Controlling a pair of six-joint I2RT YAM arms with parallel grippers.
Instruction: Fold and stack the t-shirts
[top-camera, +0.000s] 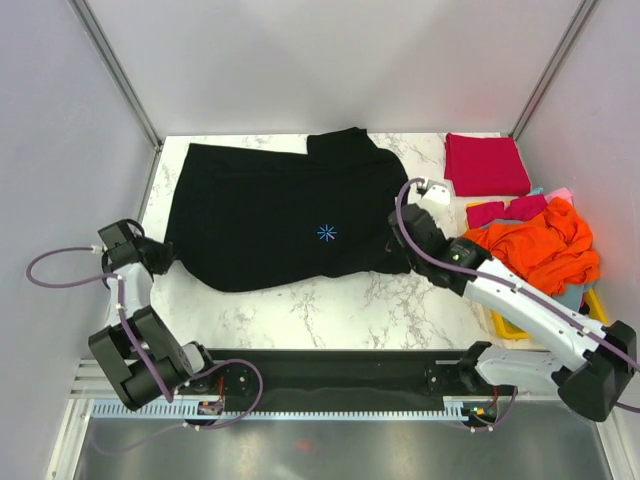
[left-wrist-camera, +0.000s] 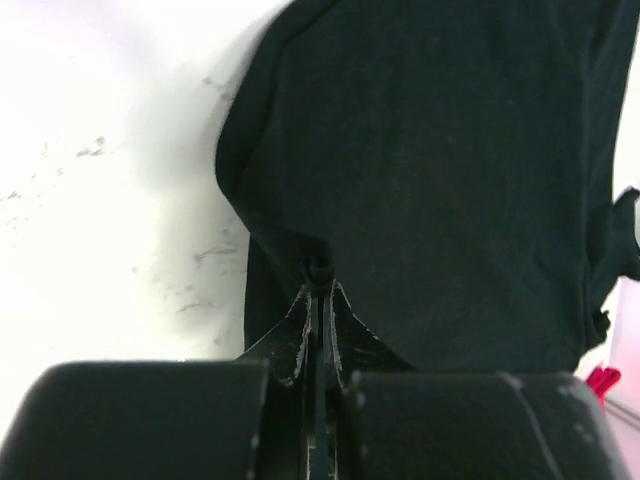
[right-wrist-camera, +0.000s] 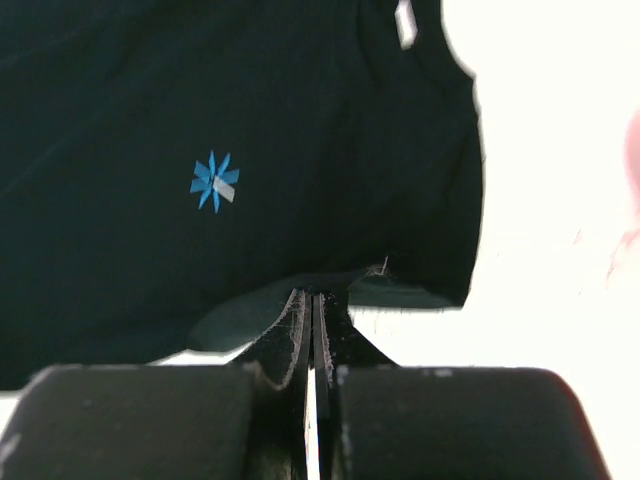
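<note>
A large black t-shirt (top-camera: 280, 220) with a small blue star print lies spread across the marble table (top-camera: 330, 310). My left gripper (top-camera: 168, 258) is shut on its near left corner; the left wrist view shows the cloth (left-wrist-camera: 430, 180) bunched at the closed tips (left-wrist-camera: 318, 285). My right gripper (top-camera: 398, 242) is shut on the shirt's near right edge, where the hem (right-wrist-camera: 330, 290) lifts into the closed tips (right-wrist-camera: 316, 300). A folded crimson red t-shirt (top-camera: 486, 164) lies at the back right. An orange t-shirt (top-camera: 545, 245) is heaped at the right over pink (top-camera: 562, 194) and light blue (top-camera: 572, 298) cloth.
A yellow plastic basket (top-camera: 505, 325) holds the heap of shirts at the table's right edge. Grey walls close in the table on the left, back and right. A strip of bare marble runs between the black shirt and the arm bases.
</note>
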